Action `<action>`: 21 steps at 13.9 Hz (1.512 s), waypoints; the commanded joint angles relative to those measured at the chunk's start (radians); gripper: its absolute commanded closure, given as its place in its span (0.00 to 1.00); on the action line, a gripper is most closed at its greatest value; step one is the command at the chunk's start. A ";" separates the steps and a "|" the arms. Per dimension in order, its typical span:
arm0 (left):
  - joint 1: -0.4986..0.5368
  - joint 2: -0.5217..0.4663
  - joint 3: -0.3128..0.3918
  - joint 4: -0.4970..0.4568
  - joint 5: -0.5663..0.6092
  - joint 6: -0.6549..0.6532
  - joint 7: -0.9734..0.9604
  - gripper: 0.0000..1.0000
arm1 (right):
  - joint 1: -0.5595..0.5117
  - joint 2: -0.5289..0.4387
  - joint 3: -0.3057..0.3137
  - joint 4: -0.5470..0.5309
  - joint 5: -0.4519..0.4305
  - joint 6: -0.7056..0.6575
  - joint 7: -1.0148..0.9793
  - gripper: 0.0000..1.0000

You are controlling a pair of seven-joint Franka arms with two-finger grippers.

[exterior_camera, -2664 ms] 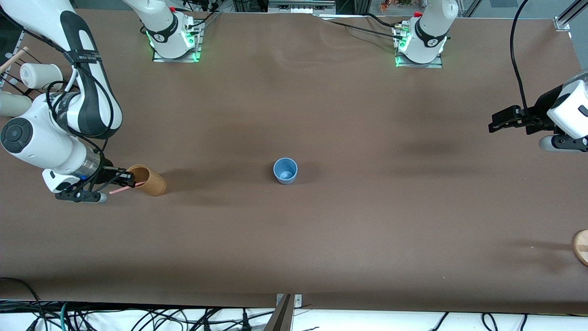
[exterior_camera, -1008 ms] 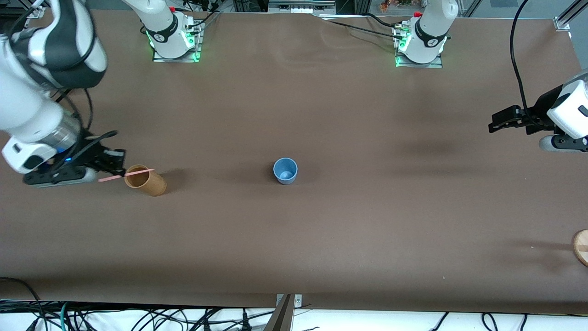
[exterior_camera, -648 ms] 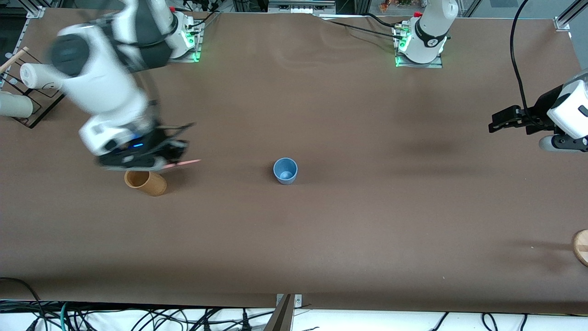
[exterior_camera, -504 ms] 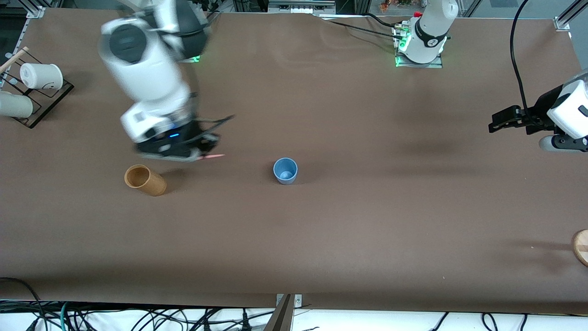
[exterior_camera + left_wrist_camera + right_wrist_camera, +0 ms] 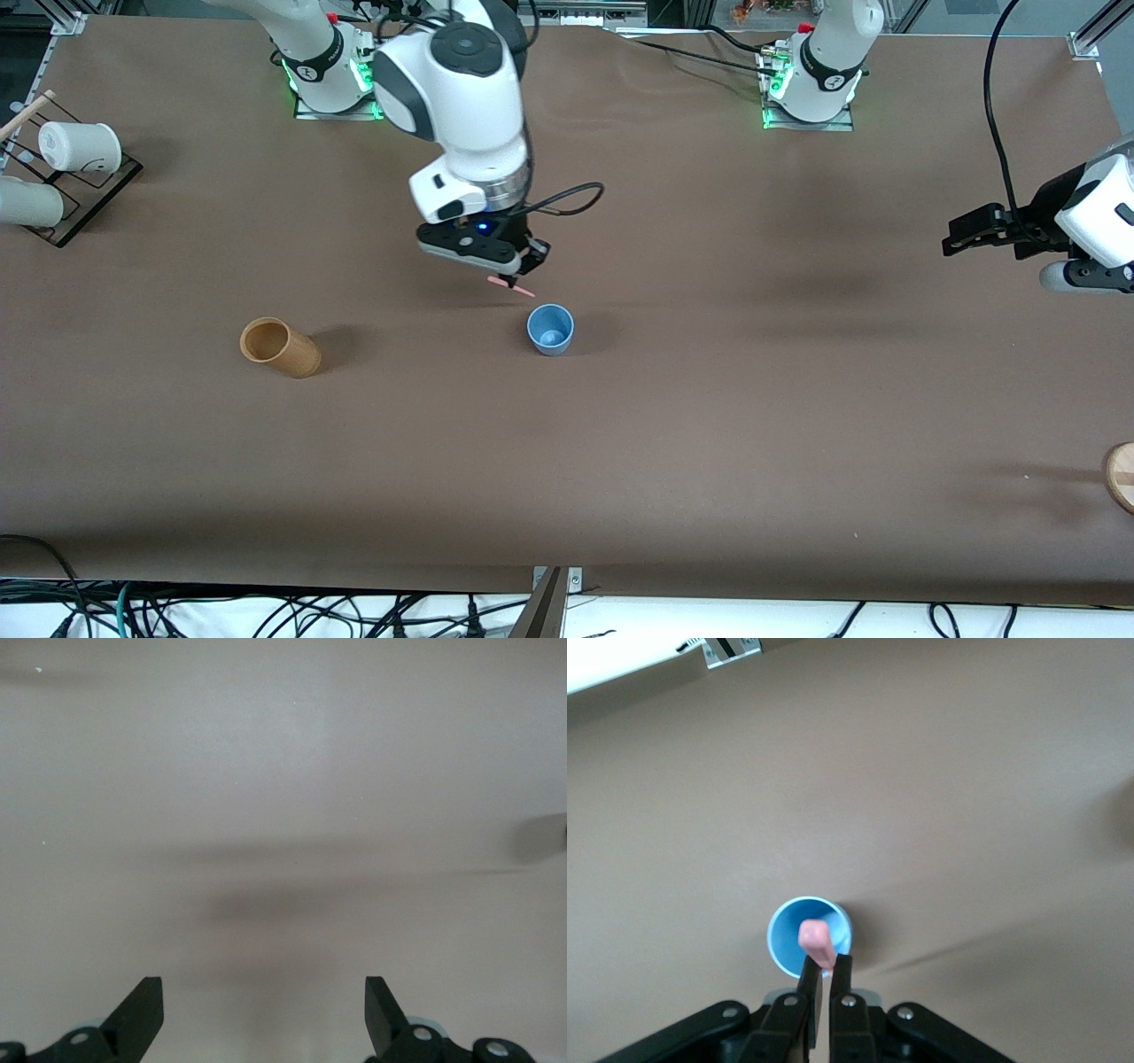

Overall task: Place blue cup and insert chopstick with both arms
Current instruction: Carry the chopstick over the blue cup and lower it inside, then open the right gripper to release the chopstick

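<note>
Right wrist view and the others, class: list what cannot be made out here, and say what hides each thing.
- chopstick: right wrist view; its full length is hidden by the right gripper shut on it.
- blue cup: right wrist view; its near wall is covered by the gripper's fingers.
- left gripper: left wrist view; only the open fingertips show, the rest cut off by the edge.
- round wooden object: front view; cut off by the picture's edge.

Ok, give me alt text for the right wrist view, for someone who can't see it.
The right gripper is shut on a pink chopstick, its tip showing over the open mouth of the upright blue cup. The cup stands alone on the brown table.
</note>
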 commanded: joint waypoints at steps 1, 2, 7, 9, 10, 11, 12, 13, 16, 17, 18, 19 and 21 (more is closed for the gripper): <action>0.004 0.009 -0.003 0.022 0.008 -0.004 0.019 0.00 | 0.017 0.039 -0.010 0.051 -0.042 0.027 0.070 1.00; 0.004 0.009 -0.003 0.022 0.008 -0.004 0.019 0.00 | 0.017 0.040 -0.010 0.051 -0.043 0.028 0.072 1.00; 0.004 0.009 -0.003 0.022 0.008 -0.004 0.019 0.00 | 0.024 0.095 -0.011 0.071 -0.111 0.056 0.119 1.00; 0.004 0.009 -0.003 0.021 0.008 -0.004 0.019 0.00 | 0.024 0.102 -0.010 0.072 -0.114 0.061 0.116 0.92; 0.004 0.009 -0.002 0.022 0.008 -0.004 0.019 0.00 | 0.022 0.103 -0.011 0.072 -0.117 0.061 0.107 0.77; 0.004 0.009 -0.003 0.022 0.008 -0.004 0.019 0.00 | 0.022 0.102 -0.013 0.072 -0.124 0.061 0.107 0.28; 0.004 0.009 -0.002 0.022 0.008 -0.004 0.019 0.00 | 0.022 0.102 -0.013 0.072 -0.143 0.061 0.105 0.01; 0.004 0.009 -0.003 0.022 0.008 -0.004 0.019 0.00 | 0.021 0.102 -0.014 0.072 -0.157 0.061 0.101 0.00; 0.004 0.009 -0.003 0.021 0.008 -0.004 0.019 0.00 | 0.019 0.094 -0.016 0.074 -0.157 0.054 0.098 0.00; 0.004 0.009 -0.003 0.022 0.008 -0.004 0.019 0.00 | 0.018 0.091 -0.018 0.074 -0.157 0.053 0.095 0.00; 0.004 0.009 -0.003 0.022 0.008 -0.004 0.019 0.00 | 0.016 0.086 -0.018 0.074 -0.157 0.044 0.087 0.00; 0.004 0.009 -0.003 0.022 0.008 -0.004 0.019 0.00 | 0.016 0.073 -0.019 0.074 -0.157 0.019 0.058 0.00; 0.004 0.009 -0.003 0.021 0.008 -0.004 0.019 0.00 | 0.014 0.048 -0.021 0.077 -0.149 -0.057 -0.020 0.00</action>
